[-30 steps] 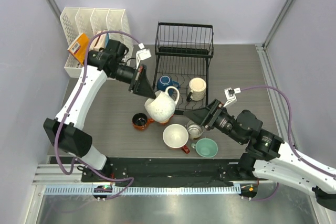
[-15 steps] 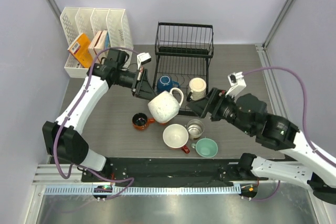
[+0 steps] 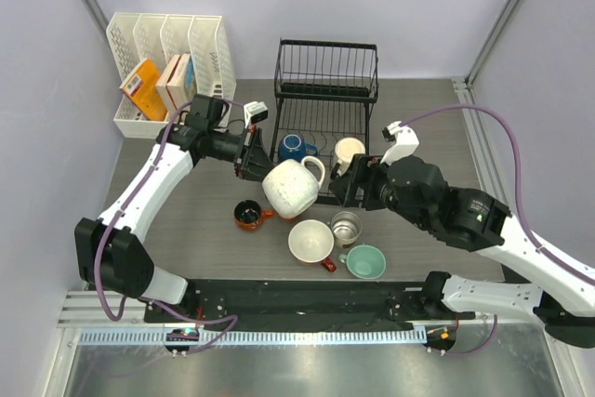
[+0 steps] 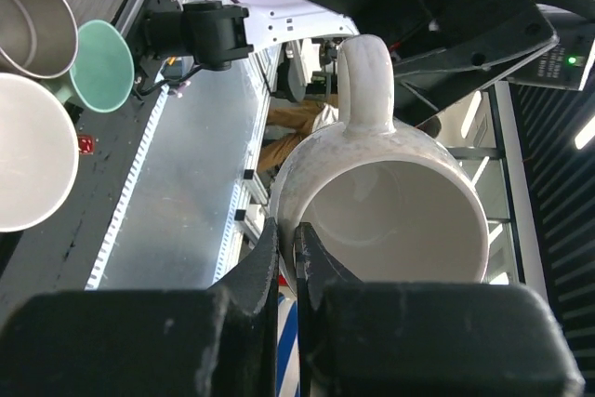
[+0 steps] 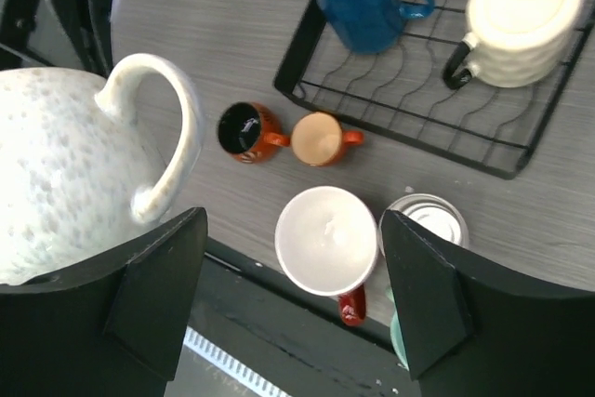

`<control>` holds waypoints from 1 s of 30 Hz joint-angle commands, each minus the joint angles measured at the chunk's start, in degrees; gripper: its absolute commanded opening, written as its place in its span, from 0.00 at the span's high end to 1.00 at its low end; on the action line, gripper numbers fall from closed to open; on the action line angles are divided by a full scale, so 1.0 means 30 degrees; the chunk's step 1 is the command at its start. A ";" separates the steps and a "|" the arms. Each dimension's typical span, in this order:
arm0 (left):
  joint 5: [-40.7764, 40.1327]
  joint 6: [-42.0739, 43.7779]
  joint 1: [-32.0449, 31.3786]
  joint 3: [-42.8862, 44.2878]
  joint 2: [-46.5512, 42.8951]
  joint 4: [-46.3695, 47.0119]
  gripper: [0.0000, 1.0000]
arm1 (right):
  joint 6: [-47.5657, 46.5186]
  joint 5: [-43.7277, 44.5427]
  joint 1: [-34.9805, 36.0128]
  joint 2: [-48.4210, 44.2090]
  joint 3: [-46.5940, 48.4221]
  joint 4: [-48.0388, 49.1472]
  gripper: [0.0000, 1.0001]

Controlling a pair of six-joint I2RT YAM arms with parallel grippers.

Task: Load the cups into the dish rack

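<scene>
My left gripper [image 3: 261, 165] is shut on the rim of a large white speckled mug [image 3: 292, 188], held in the air just in front of the black wire dish rack [image 3: 325, 90]. The pinch on the rim shows in the left wrist view [image 4: 286, 258], with the mug [image 4: 390, 202] handle up. A blue mug [image 3: 292, 147] and a cream mug [image 3: 350, 154] lie in the rack's base. My right gripper [image 3: 351, 189] is open and empty, high above a white mug with a red handle. A steel cup [image 5: 428, 218], a peach mug [image 5: 319, 138] and a black-inside mug [image 5: 244, 130] stand on the table.
A teal mug [image 3: 365, 261] sits by the table's near edge beside the steel cup [image 3: 346, 227]. A white slotted organizer [image 3: 167, 53] holding boxes stands at the back left. The black base rail [image 3: 307, 295] runs along the near edge.
My right arm has moved slightly toward the rack. My left arm has shifted the white mug slightly to the right.
</scene>
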 commanded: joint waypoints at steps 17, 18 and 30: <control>0.5351 0.0092 0.0097 0.1746 -0.1359 -0.0373 1.00 | 0.5493 -0.2497 0.0123 -0.2634 -0.5434 1.5154 0.23; 0.5351 0.0122 0.0097 0.1805 -0.1417 -0.0461 1.00 | 0.5551 -0.2555 0.0123 -0.2343 -0.5551 1.5388 0.23; 0.5351 0.0005 0.0126 0.3708 -0.1418 -0.0784 1.00 | 0.6197 -0.1796 0.0094 -0.2134 -0.7047 1.7239 0.25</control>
